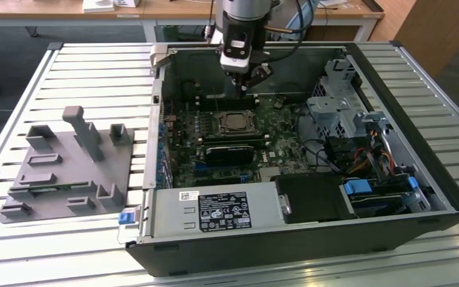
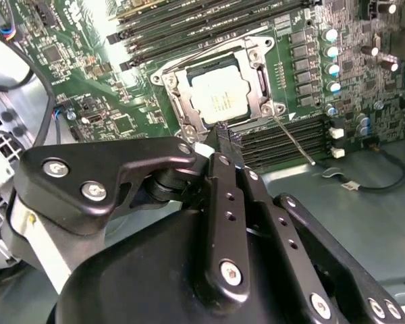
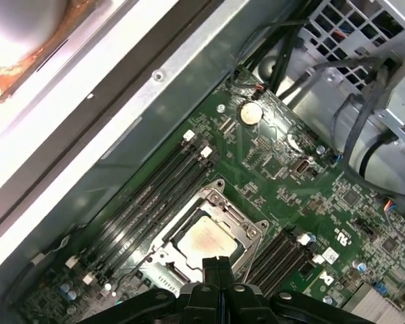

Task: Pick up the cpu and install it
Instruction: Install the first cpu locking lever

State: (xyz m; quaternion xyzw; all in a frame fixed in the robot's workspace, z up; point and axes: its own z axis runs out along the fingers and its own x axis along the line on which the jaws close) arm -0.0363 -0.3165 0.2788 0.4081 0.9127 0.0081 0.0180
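The cpu (image 1: 233,122) lies flat in the black socket frame (image 1: 218,113) on the green motherboard inside the open computer case. Its pale metal top shows in both wrist views (image 2: 219,99) (image 3: 201,239). The socket's thin metal lever (image 2: 291,140) sticks out beside the frame. My gripper (image 1: 250,85) hangs above the board, just beyond the socket towards the case's back wall. Its black fingers (image 2: 224,177) (image 3: 216,270) are pressed together with nothing between them, and they are clear of the cpu.
Memory slots (image 2: 283,138) flank the socket. A power supply (image 1: 213,212) fills the case's near side and a drive cage with cables (image 1: 345,116) its exterior-view right. A grey fixture plate (image 1: 62,167) with upright holders lies on the slatted table at the exterior view's left.
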